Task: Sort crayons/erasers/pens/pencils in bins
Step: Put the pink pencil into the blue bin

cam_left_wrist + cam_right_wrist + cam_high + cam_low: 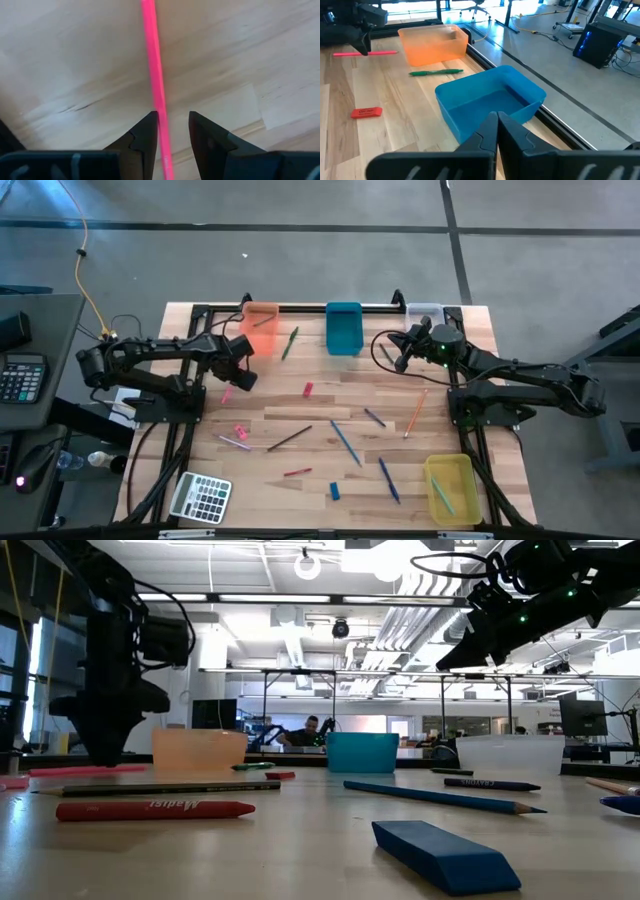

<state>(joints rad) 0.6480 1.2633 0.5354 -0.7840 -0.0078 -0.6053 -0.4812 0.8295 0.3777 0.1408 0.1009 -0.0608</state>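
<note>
The wooden counter [330, 415] is carrying a scatter of writing things, with the four bins sitting at its edges so that each sort gets its own place: the orange bin [260, 323], the teal bin [343, 327] and the clear bin [424, 311] are lining the far edge, and the yellow bin [451, 485] is sitting at the near right corner with a stick already lying in it.

The left arm is reaching down near the orange bin. Its left end effector [172, 131] is standing partly open, the two fingers straddling a pink pencil [155, 80] that is lying flat on the counter and running on between the tips. One finger looks to be touching the pencil, the other is standing just apart, so the pencil is probably being lined up for a pinch and is not yet being lifted.

The right arm is waiting above the far edge, the right end effector [496, 125] being pressed shut and holding nothing, pointing toward the teal bin.

A green pencil [290, 342] is lying between the orange and teal bins. Blue pens [345, 442], an orange pencil [414, 414] and a dark stick [289, 439] are lying across the middle, well apart from the left arm. A red eraser [308, 389], a pink eraser [239, 431] and a blue eraser [335, 491] are dotted about, and a grey calculator [202, 497] is resting at the near left corner. Nothing seems to be blocking the short way from the pencil to the orange bin.
</note>
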